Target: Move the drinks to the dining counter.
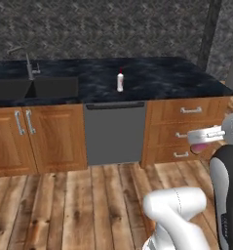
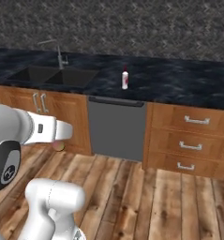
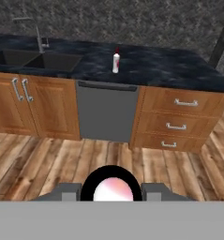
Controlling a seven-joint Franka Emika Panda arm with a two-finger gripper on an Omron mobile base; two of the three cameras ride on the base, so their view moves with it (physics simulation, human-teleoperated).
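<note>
Kitchen w/ dark speckled stone back wall and wood plank floor (image 1: 64,205). Long black-blue marbled desk (image 1: 166,78) runs across the far side, on wood cabinets (image 1: 40,136). Dark sink (image 1: 35,88) built into the desk's left part, steel faucet (image 1: 28,63) behind it at the back edge. Grey dishwasher front (image 1: 115,132) under the desk's middle; drawer stack (image 1: 186,129) w/ steel handles under its right part.

White bottle w/ red cap (image 1: 120,80) stands upright on the desk, approx. mid-length, nearer the front edge than the back, above the dishwasher's right half. Well apart from the sink, to its right. Same bottle in right base view (image 2: 125,78) and hand view (image 3: 115,62).

Gripper (image 1: 201,141) is off the desk, out over the floor in front of the dishwasher, well short of the desk's front edge, at roughly drawer height. Pointing toward the desk. In hand view a small round pink-and-white bottle (image 3: 112,190) w/ dark rim sits between the two dark finger tips (image 3: 66,191), seen end-on. Gripper closed around it, fingers tight on both sides. Left base view shows a bit of pink under the white hand; right base view shows a small pinkish bit (image 2: 60,146) below the hand.
</note>
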